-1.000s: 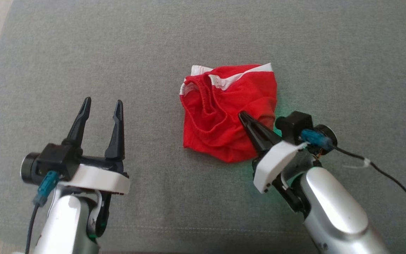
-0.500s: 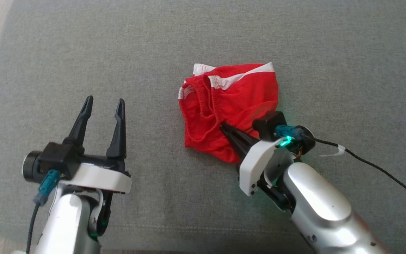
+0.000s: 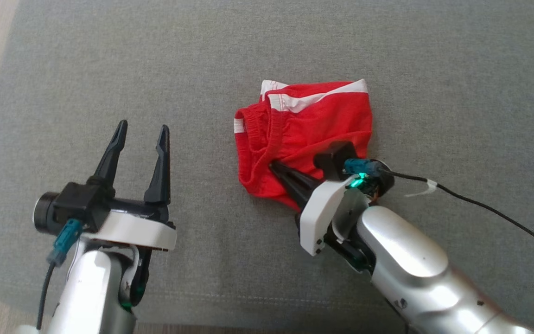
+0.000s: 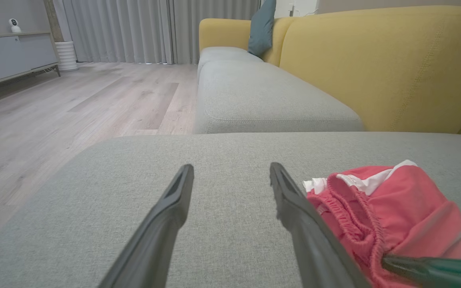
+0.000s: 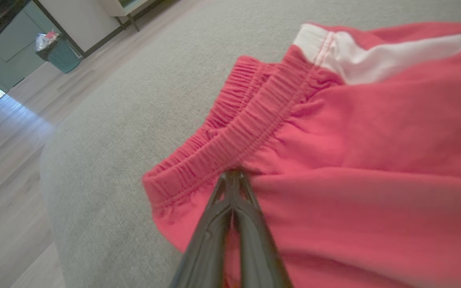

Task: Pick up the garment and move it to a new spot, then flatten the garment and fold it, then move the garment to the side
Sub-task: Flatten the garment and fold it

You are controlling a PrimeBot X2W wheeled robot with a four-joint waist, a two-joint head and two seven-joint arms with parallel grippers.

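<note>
A red garment (image 3: 315,125) with white trim lies crumpled on the grey cushion (image 3: 248,55), its elastic waistband turned toward the left. My right gripper (image 3: 274,166) is shut, fingers pressed together, lying low across the garment's near-left part with its tip by the waistband (image 5: 230,140). No cloth shows pinched between the fingers (image 5: 250,224). In the right wrist view the right gripper (image 5: 233,173) points at the garment (image 5: 374,140). My left gripper (image 3: 143,125) stands open over bare cushion to the garment's left. In the left wrist view the left gripper (image 4: 232,167) has the garment (image 4: 406,200) on its right.
A black cable (image 3: 480,204) trails from the right wrist across the cushion. The yellow sofa back (image 4: 374,68) rises behind the seat. Wooden floor (image 4: 54,108) lies past the cushion's left and near edges. A cabinet (image 4: 10,56) and a bin (image 5: 60,54) stand on the floor.
My shut right gripper has slid leftward across the garment, from right of its middle to near the waistband, and the cloth has spread flatter. The left gripper keeps its place.
</note>
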